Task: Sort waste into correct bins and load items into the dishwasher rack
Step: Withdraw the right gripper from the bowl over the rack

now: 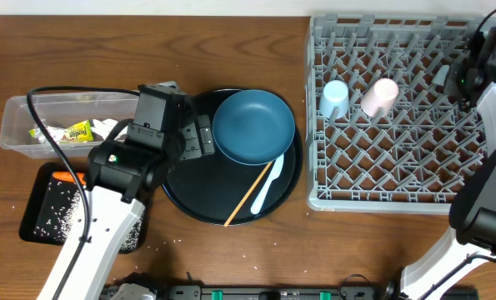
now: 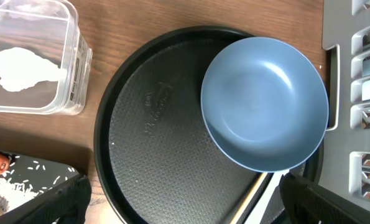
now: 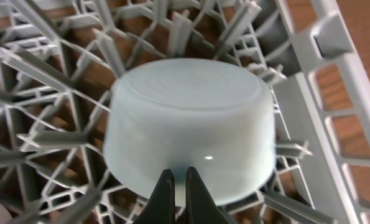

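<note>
Wooden tabletop fills the overhead view. At the upper right the grey dishwasher rack (image 1: 381, 196) is set, its pegs upright. At centre a round black tray (image 1: 189, 200) is laid, and on its upper right part the dark blue plate (image 1: 253, 127) is rested hollow side up, its edge carried over the tray's rim.

The left gripper (image 2: 185, 199) is hung over this tray with its fingers spread wide and nothing between them.

At the left edge the clear box (image 1: 6, 125) is seen holding a wrapper (image 1: 77, 132) and a tissue (image 2: 20, 65). Below it the shallow black tray (image 1: 24, 225) is seen holding rice (image 1: 56, 212) and a carrot (image 1: 64, 177).

In the right wrist view the small light blue bowl (image 3: 191, 124) is shown upside down among the pegs, just beside the rack's wall. The right gripper (image 3: 175, 186) is pressed shut on nothing, its tips just in front of the bowl's side.

A light blue cup (image 1: 335, 97) and a pink cup (image 1: 379, 96) are lodged side by side in the rack's upper left.

The white spoon (image 1: 264, 187) and the wooden chopstick (image 1: 248, 196) are laid on the round tray, their long axes running lower left to upper right, upper ends tucked under the plate.

Loading is judged to be the step in hand. The plate, spoon and chopstick are not yet racked, so a grasp on the plate's raised edge is probably called for next.
</note>
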Robot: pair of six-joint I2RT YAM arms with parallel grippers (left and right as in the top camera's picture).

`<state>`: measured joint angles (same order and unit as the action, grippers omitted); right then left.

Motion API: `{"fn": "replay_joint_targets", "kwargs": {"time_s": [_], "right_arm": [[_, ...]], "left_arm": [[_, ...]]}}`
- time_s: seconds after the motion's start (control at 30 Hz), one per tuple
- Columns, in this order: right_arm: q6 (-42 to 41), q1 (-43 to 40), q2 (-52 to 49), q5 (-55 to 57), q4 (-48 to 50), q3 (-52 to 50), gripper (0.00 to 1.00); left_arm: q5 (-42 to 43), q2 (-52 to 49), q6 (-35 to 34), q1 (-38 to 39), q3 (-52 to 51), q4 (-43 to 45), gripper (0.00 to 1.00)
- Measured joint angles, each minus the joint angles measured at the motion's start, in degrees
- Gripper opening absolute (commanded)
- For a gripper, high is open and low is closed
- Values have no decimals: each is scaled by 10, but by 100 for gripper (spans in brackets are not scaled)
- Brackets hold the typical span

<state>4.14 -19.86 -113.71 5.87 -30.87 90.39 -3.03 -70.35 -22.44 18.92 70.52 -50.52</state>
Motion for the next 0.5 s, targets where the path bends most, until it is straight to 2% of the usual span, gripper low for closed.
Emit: {"fn": "replay_joint_targets", "kwargs": {"time_s": [0.3,0.5], "right_arm": [[-2,-5,22,-4,-24,0,1],[-30,-7,90,-26,-83,0,1]], "left_arm": [[0,0,0,0,0,0,98],[0,0,0,0,0,0,98]]}}
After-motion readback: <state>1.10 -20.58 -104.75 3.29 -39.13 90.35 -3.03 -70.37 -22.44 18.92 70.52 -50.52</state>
